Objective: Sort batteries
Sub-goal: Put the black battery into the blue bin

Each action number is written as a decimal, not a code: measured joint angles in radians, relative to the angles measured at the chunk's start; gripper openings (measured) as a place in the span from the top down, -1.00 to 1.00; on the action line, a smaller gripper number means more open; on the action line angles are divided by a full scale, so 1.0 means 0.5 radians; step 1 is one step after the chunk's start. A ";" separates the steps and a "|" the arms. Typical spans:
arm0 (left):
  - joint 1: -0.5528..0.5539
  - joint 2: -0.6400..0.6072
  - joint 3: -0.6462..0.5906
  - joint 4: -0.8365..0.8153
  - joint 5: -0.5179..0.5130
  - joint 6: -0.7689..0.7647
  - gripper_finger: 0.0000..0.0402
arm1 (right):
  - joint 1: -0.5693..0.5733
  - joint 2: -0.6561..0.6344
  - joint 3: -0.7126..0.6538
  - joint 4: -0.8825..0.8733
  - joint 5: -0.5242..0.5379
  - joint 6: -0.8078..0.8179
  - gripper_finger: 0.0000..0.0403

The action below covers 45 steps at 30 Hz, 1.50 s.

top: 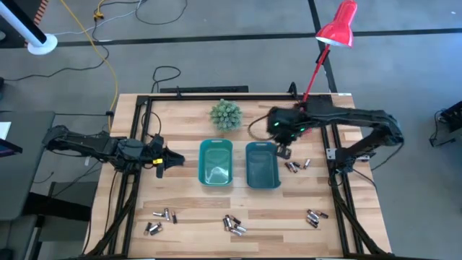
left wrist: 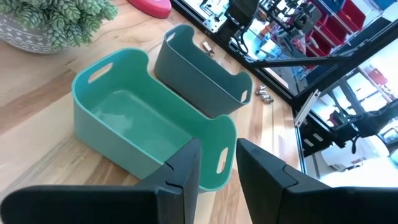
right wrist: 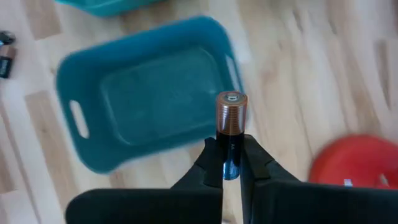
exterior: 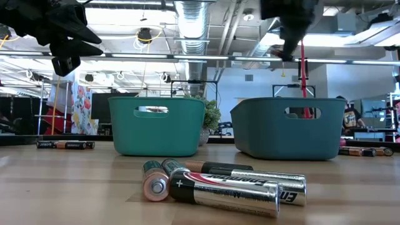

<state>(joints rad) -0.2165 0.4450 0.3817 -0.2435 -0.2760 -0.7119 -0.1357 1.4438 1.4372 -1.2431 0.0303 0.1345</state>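
Two bins stand side by side mid-table: a light teal bin [top: 216, 163] and a darker teal bin [top: 262, 165]. My right gripper [top: 283, 150] hangs over the darker bin's right rim, shut on a copper-topped black battery [right wrist: 231, 124]; the darker bin [right wrist: 149, 118] lies below it. My left gripper [top: 170, 160] waits left of the light teal bin [left wrist: 143, 124], open, nothing between its fingers [left wrist: 217, 168]. Loose batteries lie flat in clusters: right of the bins [top: 296, 165], and near the front edge [top: 160, 215], [top: 233, 224], [top: 314, 217]. My right gripper pinches the battery's black body [right wrist: 230, 158] between its two fingers. The fingers come from above, pointing steeply down, and lie along the battery. Its copper end [right wrist: 231, 106] sticks out past the fingertips, and it is lifted clear above the bin.
A small potted plant [top: 226, 114] stands behind the bins. A red desk lamp [top: 338, 25] rises at the back right, its red base [right wrist: 357, 162] close to my right gripper. Black frame rails [top: 133, 195] run along the table's left and right sides.
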 joint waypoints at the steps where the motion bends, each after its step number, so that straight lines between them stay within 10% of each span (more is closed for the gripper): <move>1: 0.001 0.000 0.000 -0.004 0.000 0.000 0.50 | 0.031 0.066 0.037 0.000 0.000 -0.001 0.92; 22: 0.001 0.000 0.000 -0.126 -0.002 0.002 0.50 | 0.181 0.910 -0.006 0.193 -0.172 0.044 0.91; 45: 0.000 0.001 0.001 -0.134 -0.011 0.002 0.50 | 0.205 1.014 -0.005 0.273 -0.175 0.105 0.56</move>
<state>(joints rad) -0.2165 0.4454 0.3820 -0.3103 -0.2817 -0.7109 -0.0334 1.9511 1.4345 -1.1065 -0.0569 0.1871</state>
